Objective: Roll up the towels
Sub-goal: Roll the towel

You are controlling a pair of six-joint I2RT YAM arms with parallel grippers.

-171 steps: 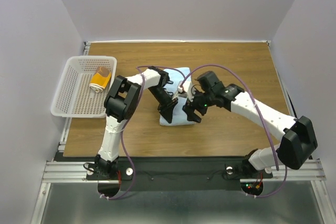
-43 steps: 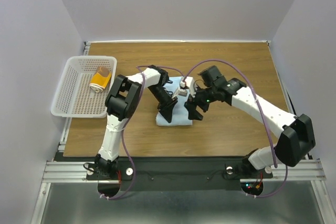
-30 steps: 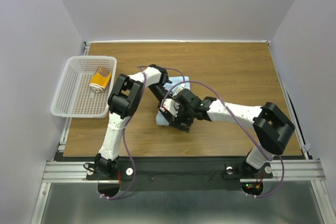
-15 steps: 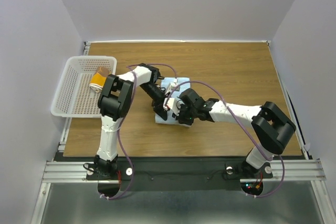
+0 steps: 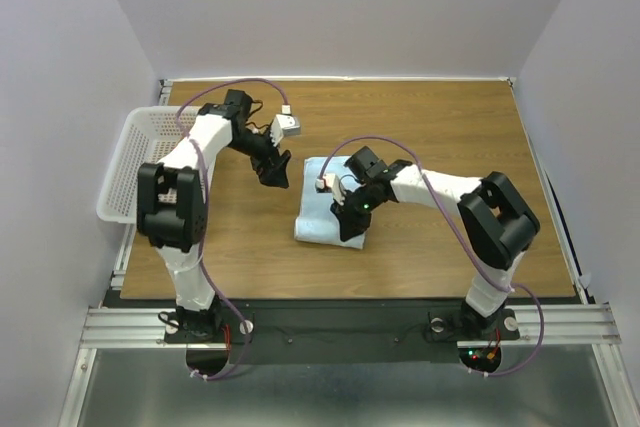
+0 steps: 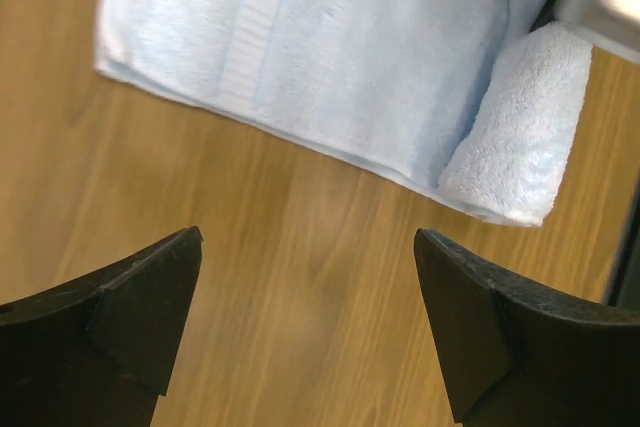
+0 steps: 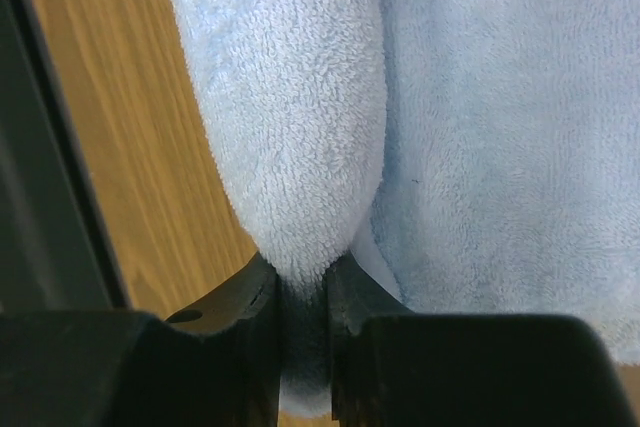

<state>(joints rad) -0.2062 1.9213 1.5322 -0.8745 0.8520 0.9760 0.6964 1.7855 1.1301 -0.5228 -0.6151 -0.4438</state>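
Note:
The light blue towel [image 5: 318,215] lies on the wooden table, mostly flat, with one end rolled up [image 6: 520,137]. My right gripper [image 5: 350,223] is shut on the tip of that roll [image 7: 290,97], and the flat part [image 7: 500,147] spreads beside it. My left gripper [image 5: 274,171] hangs open to the back left of the towel, over bare wood with nothing between its fingers [image 6: 140,317]. In the left wrist view the towel [image 6: 350,57] lies beyond the gripper [image 6: 308,235]. The mustard-yellow object is hidden behind the left arm.
A white perforated basket [image 5: 128,147] stands at the table's left edge, partly behind the left arm. Grey walls close in the table on three sides. Purple cables loop above both arms.
My left gripper has opened, let go of the towel and swung away to the back left. My right gripper has come down and shut on the rolled end.

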